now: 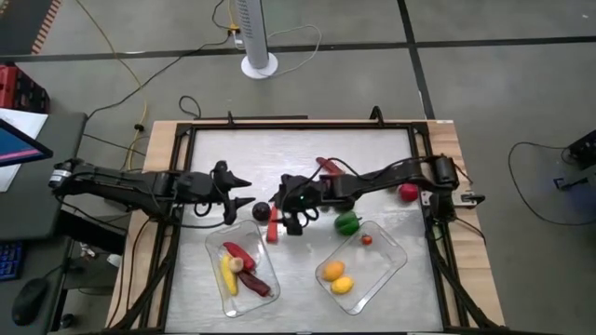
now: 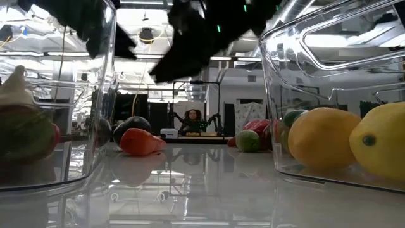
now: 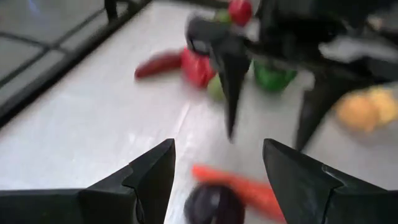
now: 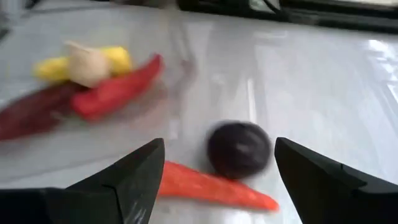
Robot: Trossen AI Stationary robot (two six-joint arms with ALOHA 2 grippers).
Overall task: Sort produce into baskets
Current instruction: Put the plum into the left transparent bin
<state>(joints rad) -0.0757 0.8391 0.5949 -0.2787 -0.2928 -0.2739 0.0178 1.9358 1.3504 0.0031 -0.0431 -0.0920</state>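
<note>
Produce lies partly sorted on the table (image 1: 298, 149). A dark purple ball (image 1: 260, 212) and an orange carrot (image 1: 272, 230) sit together on the bare table surface between the two grippers, the carrot just beside the ball on the side nearer the baskets. The left basket (image 1: 213, 251) holds a red chilli (image 1: 237, 251), a yellow corn (image 1: 226, 274), a pale bulb (image 1: 237, 265) and a dark red piece (image 1: 257, 285). The right basket (image 1: 395, 253) holds an orange fruit (image 1: 332, 271), a yellow lemon (image 1: 343, 285) and a small red piece (image 1: 367, 240). A green pepper (image 1: 347, 222) rests on the table just beside the far edge of the right basket. Farther back, a red chilli on the table (image 1: 326, 166) lies next to the right arm, and a red round fruit (image 1: 408, 193) sits near the table's right edge.

The left gripper (image 1: 241, 194) hovers near the purple ball with its fingers spread and nothing between them; in the left wrist view the ball and carrot show beyond its fingertips (image 3: 163, 154). The right gripper (image 1: 296, 217) hangs above the same spot from the other side, fingers also spread apart and empty, with the ball and carrot framed between them in the right wrist view.
</note>
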